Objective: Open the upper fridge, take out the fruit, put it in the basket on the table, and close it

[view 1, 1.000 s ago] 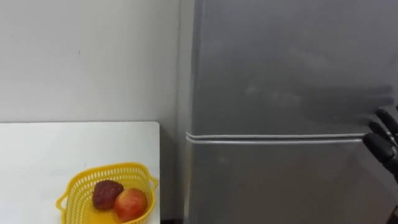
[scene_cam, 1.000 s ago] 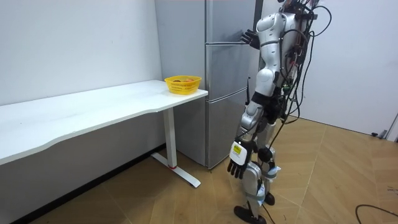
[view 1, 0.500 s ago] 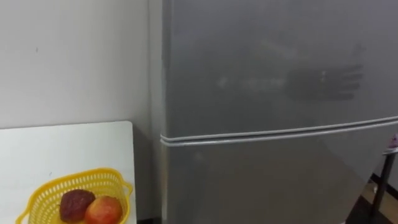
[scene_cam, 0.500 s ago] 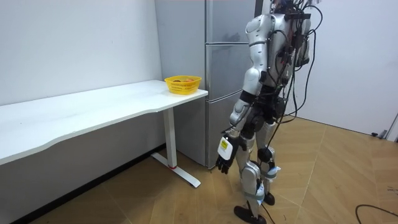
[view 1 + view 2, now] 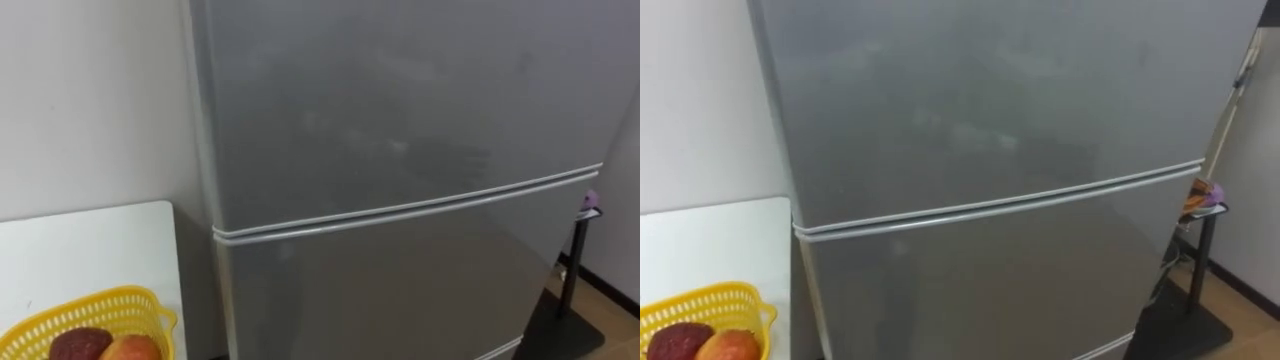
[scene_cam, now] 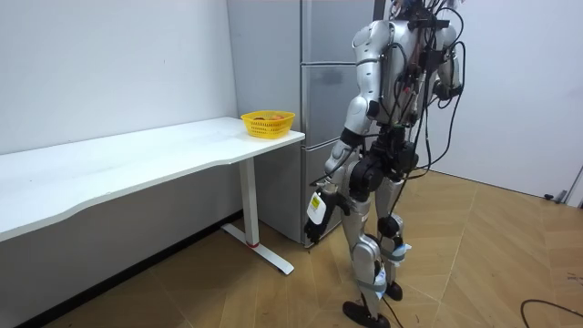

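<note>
Both doors are shut, so the thing to fetch is hidden behind the upper door (image 5: 400, 100). Left hand (image 6: 313, 226) hangs loose and empty by the thigh. No handle I can see, so a grip might slip or tug the lower door (image 5: 400, 290).

The left hand (image 6: 311, 230) hangs slack and low beside the thigh.

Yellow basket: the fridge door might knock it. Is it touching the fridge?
Apart. The left eye view shows the white table edge and a dark gap between the yellow basket and the fridge.
</note>
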Controlling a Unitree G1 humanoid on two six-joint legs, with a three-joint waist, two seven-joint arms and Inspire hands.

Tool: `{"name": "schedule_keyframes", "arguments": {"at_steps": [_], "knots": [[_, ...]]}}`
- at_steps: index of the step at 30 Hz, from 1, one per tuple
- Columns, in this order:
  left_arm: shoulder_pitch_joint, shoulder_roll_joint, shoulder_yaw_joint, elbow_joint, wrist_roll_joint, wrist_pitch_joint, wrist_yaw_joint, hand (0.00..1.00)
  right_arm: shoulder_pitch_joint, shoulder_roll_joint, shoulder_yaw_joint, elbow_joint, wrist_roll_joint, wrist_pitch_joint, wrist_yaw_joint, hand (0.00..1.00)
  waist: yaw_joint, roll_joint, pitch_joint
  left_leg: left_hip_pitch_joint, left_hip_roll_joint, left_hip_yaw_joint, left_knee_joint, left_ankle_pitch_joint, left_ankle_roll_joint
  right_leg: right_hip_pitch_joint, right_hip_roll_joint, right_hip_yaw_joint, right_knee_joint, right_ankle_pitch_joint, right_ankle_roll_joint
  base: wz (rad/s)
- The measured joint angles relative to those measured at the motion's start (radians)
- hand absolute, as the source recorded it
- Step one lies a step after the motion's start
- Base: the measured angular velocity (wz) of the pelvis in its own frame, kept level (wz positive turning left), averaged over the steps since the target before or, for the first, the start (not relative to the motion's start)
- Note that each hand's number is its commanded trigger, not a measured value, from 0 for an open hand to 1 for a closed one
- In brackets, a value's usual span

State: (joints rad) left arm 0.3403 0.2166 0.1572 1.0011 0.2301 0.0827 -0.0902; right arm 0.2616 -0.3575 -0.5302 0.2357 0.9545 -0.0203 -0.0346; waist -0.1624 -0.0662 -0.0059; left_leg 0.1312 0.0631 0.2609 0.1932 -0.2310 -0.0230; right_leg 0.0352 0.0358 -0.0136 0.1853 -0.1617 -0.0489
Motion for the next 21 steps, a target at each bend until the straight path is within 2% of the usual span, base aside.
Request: {"name": "schedule_keyframes", "arguments": {"at_steps": [2, 3, 5, 6, 8, 11, 13, 16, 18, 20, 21], "knots": [[-0.008, 0.001, -0.017, -0.001, -0.001, 0.003, 0.001, 0.0, 0.005, 0.02, 0.01, 0.135, -0.087, 0.0, -0.008, 0.0, 0.002, 0.005, 0.0029, 0.001, 0.0, 0.0, -0.001, 0.0, 0.0, -0.001, 0.0, -0.001, 0.001, 0.0, 0.0, 0.0], [-0.015, 0.001, -0.018, -0.001, -0.002, 0.004, 0.001, 0.0, 0.005, 0.025, 0.017, 0.172, -0.099, 0.0, -0.012, 0.0, 0.002, 0.004, 0.0026, 0.0, 0.0, 0.001, -0.001, 0.0, 0.0, -0.001, 0.0, -0.002, 0.001, 0.0, 0.0, 0.04], [-0.032, 0.002, -0.023, 0.009, -0.003, 0.005, 0.003, 0.0, 0.003, 0.042, 0.063, 0.348, -0.122, 0.0, -0.017, 0.0, 0.006, 0.011, 0.0021, 0.003, 0.0, 0.001, -0.005, 0.0, 0.0, 0.0, 0.0, -0.007, 0.0, -0.001, 0.001, 0.07], [-0.036, 0.002, -0.027, 0.013, -0.003, 0.005, 0.006, 0.0, 0.005, 0.046, 0.079, 0.393, -0.138, 0.001, -0.019, 0.0, 0.006, 0.007, 0.0019, 0.003, 0.0, 0.001, -0.005, 0.0, 0.0, 0.001, -0.001, -0.009, 0.0, -0.001, 0.002, 0.08], [-0.039, -0.003, -0.052, 0.009, -0.001, 0.005, 0.015, 0.0, 0.018, 0.098, 0.098, 0.479, -0.19, 0.025, -0.032, 0.0, 0.008, 0.018, 0.0022, -0.001, -0.001, -0.001, -0.008, 0.0, 0.0, -0.002, -0.002, -0.014, 0.001, -0.003, 0.003, 0.02], [-0.034, -0.008, -0.062, 0.021, -0.001, 0.005, 0.022, 0.0, 0.031, 0.13, 0.161, 0.603, -0.189, 0.026, -0.039, 0.0, 0.01, 0.031, -0.0034, 0.007, -0.001, -0.002, -0.013, 0.0, 0.0, 0.004, -0.002, -0.015, 0.003, -0.005, 0.003, 0.0], [-0.038, -0.009, -0.064, 0.04, -0.001, 0.005, 0.026, 0.0, 0.021, 0.147, 0.188, 0.693, -0.207, 0.023, -0.032, 0.0, 0.009, 0.035, -0.0023, 0.004, -0.002, -0.017, -0.013, 0.0, 0.0, 0.005, -0.003, -0.02, 0.002, -0.005, 0.003, 0.11], [-0.033, -0.022, -0.063, 0.062, 0.023, 0.007, 0.035, 0.0, 0.011, 0.175, 0.196, 0.814, -0.323, 0.024, -0.014, 0.0, 0.012, 0.04, 0.001, 0.005, -0.004, -0.029, -0.012, 0.0, 0.0, 0.015, -0.003, -0.023, 0.0, -0.008, 0.006, 0.17], [-0.037, -0.031, -0.062, 0.081, 0.036, 0.012, 0.036, 0.0, 0.008, 0.184, 0.204, 0.874, -0.391, 0.024, -0.006, 0.0, 0.029, 0.044, 0.0012, 0.007, -0.006, -0.042, -0.012, 0.0, 0.0, 0.017, -0.004, -0.028, 0.0, -0.009, 0.007, 0.1], [-0.038, -0.038, -0.062, 0.081, 0.047, 0.034, 0.035, 0.0, -0.008, 0.193, 0.249, 0.931, -0.536, 0.035, -0.006, 0.0, 0.042, 0.046, 0.0018, 0.004, -0.006, -0.05, -0.012, 0.0, 0.0, 0.016, -0.006, -0.043, 0.0, -0.009, 0.006, 0.15], [-0.039, -0.041, -0.064, 0.081, 0.047, 0.041, 0.035, 0.0, -0.007, 0.194, 0.271, 0.932, -0.563, 0.039, -0.006, 0.0, 0.053, 0.049, 0.0017, 0.004, -0.006, -0.051, -0.011, 0.0, 0.0, 0.016, -0.006, -0.043, 0.001, -0.008, 0.006, 0.04]]}}
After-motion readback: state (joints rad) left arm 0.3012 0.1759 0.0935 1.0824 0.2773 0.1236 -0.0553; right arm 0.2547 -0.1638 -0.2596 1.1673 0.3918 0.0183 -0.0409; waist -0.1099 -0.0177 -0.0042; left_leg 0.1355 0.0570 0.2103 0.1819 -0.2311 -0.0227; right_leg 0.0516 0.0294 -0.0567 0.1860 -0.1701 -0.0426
